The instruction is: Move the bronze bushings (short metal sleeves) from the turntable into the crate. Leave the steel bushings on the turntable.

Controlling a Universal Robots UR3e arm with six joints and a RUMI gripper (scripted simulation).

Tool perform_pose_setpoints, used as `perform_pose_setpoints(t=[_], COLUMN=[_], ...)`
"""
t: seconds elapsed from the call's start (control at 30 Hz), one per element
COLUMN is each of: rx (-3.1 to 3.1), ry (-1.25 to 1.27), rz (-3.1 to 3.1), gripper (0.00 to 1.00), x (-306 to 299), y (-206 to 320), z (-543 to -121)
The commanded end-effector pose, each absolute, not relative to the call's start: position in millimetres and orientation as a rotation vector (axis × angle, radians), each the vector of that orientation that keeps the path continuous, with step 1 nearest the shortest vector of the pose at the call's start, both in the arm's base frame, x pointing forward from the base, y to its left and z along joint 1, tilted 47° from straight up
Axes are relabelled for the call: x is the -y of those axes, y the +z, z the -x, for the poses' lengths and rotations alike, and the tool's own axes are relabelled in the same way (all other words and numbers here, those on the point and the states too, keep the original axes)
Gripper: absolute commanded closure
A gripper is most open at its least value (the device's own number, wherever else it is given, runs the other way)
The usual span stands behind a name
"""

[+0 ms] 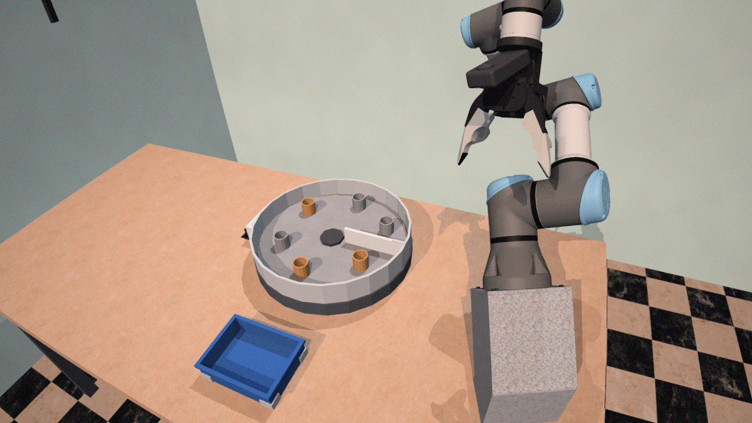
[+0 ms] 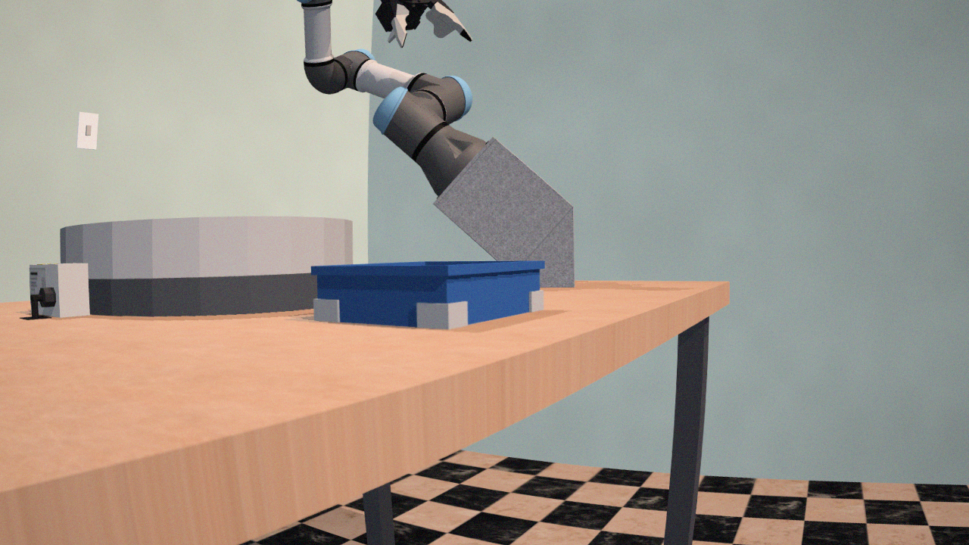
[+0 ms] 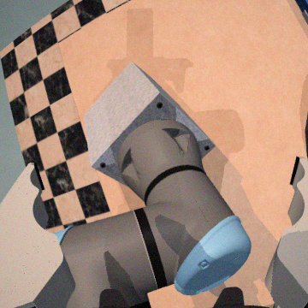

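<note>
The round turntable [image 1: 331, 292] [image 2: 203, 294] has a raised grey wall. Three bronze bushings stand on it: one bushing [image 1: 308, 207] at the back left, one [image 1: 301, 267] at the front left and one [image 1: 360, 261] at the front right. Three steel bushings stand there too: one [image 1: 359, 202] at the back, one [image 1: 386, 226] at the right and one [image 1: 281, 240] at the left. The blue crate [image 1: 286, 363] [image 2: 379, 298] shows no bushing inside. My gripper [image 1: 504, 169] [image 2: 435, 42] [image 3: 166, 162] is wide open and empty, high above the table near the arm's base.
A white divider [image 1: 374, 241] runs from near the dark hub [image 1: 332, 236] to the turntable's right wall. A small white box [image 2: 73, 290] stands beside the turntable. The arm's grey pedestal [image 1: 531, 342] [image 2: 508, 203] [image 3: 121, 100] stands right of the turntable and crate.
</note>
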State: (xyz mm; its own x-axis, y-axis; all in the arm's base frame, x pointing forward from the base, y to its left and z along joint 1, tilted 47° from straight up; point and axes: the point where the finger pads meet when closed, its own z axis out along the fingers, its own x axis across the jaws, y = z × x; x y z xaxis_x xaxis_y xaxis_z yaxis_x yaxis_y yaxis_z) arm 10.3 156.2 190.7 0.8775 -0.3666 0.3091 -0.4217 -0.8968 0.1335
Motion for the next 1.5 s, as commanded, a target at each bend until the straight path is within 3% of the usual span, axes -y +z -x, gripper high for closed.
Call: perform_pose_setpoints(t=[0.0,0.87,1.17,1.47], rx=[0.605,0.678,0.908,1.462], ry=[0.412,0.429,0.48,0.609], rz=[-2.852,-2.842,-2.797,-2.603], gripper=[0.0,0.0,0.0,0.0], x=[-156,-159,-164,-165], y=[191,191,192,197], z=[-10,-18,-43,-105])
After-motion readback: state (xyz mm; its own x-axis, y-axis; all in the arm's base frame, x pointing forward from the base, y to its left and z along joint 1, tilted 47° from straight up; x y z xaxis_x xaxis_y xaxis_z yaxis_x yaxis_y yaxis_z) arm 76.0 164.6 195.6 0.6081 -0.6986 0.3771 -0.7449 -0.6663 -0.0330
